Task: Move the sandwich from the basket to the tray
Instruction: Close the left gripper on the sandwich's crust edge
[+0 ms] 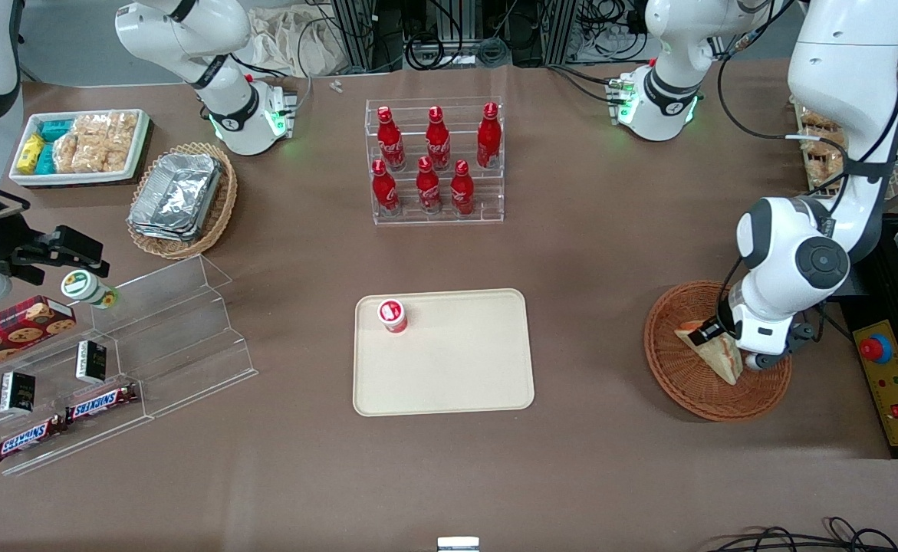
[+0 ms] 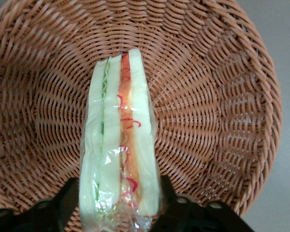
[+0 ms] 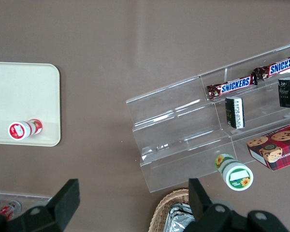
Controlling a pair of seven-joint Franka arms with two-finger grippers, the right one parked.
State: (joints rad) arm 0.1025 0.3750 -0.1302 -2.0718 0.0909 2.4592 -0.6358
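Gripper [image 2: 118,205] in basket [image 1: 679,383], fingers [image 2: 70,203] clamped on both bread faces of sandwich [image 2: 120,145], filling edge outward; ready for transfer to tray [image 1: 456,368].

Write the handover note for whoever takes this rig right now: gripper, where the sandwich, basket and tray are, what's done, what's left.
Gripper: over the basket, fingers closed on either side of the sandwich.
Sandwich: standing on edge, above the basket's weave; whether it has lifted off cannot be told.
Tray: mid-table, toward the parked arm from the basket, holding only a small red-capped bottle.
Done: grasp.
Left: lift, carry, set it on a bare part of the tray, release.
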